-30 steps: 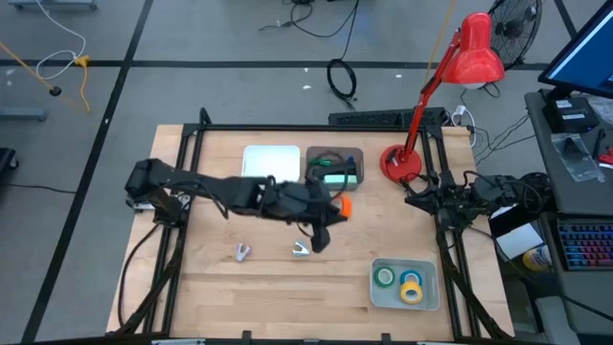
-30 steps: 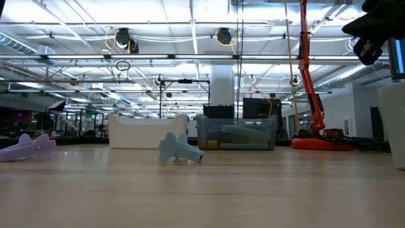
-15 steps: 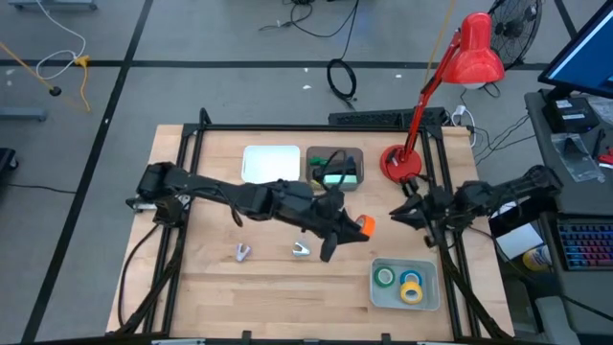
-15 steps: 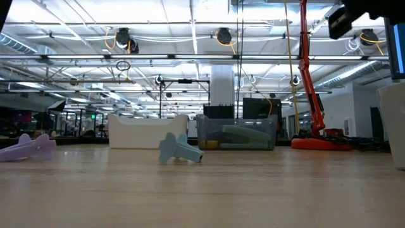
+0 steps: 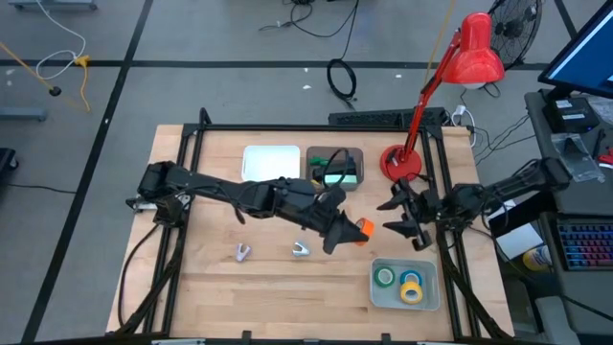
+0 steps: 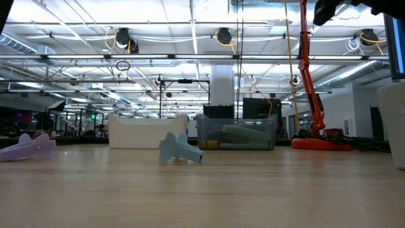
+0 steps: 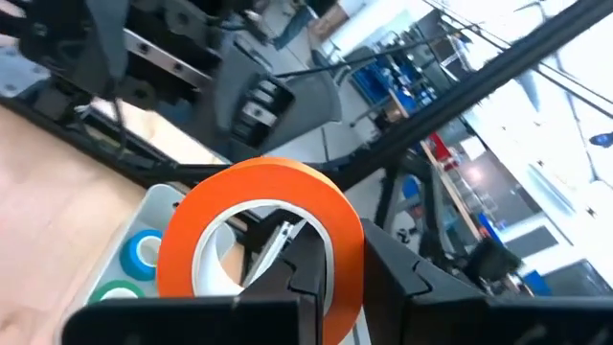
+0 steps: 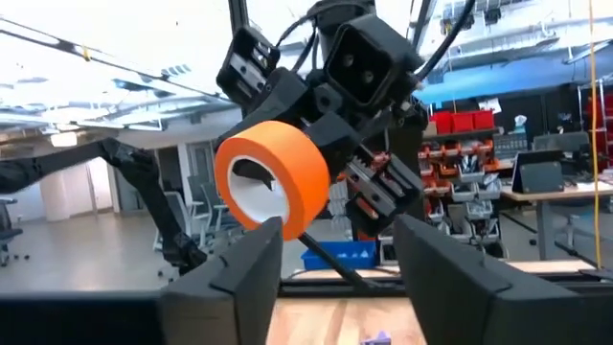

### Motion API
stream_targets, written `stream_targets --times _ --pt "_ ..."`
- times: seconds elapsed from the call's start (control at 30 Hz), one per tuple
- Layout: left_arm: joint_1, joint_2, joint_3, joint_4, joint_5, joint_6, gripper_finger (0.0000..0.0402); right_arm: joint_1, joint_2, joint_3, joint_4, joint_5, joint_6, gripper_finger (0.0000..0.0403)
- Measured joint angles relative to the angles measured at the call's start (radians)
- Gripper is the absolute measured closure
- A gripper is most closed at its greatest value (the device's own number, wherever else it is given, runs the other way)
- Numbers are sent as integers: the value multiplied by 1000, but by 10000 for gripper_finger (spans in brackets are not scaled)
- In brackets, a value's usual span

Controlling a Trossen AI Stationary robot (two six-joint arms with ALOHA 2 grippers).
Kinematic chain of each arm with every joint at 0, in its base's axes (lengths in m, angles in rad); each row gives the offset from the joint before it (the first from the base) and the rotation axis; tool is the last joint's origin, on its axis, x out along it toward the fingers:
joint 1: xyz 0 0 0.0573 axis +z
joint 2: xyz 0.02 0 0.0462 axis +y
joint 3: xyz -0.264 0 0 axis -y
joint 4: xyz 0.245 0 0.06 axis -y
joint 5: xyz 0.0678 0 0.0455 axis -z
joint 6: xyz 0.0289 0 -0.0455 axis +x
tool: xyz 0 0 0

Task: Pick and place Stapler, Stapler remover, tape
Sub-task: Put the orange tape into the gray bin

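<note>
Here the left claw (image 5: 351, 230) grips orange tape (image 5: 363, 227); right claw (image 5: 400, 215) wide; tray (image 5: 428, 296) holds three rolls.

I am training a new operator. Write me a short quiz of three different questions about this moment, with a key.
1. True or false: the left end effector holds the orange tape roll above the table.
2. Which tape rolls already lie in the grey tray? A) green, blue and yellow B) only orange C) none
3. Fill in: the right end effector is ____, facing the orange roll.

Key
1. True. One finger passes through the roll's core.
2. A. The green roll, blue roll and yellow roll lie in the tray.
3. Open.
</note>
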Motion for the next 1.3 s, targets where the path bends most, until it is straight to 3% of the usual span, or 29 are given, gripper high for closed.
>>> stream_targets --times 0.3,0.53,0.8,1.3 --pt "12 0 0 10 -73 49 364 -1 148 99 -1 156 -23 181" --pt "10 0 0 100 -95 253 364 -5 171 121 6 154 112 181" --pt "9 0 0 77 -107 309 364 -4 171 121 74 97 196 181" --pt "18 -2 0 116 -156 355 364 -18 183 121 105 99 219 181"
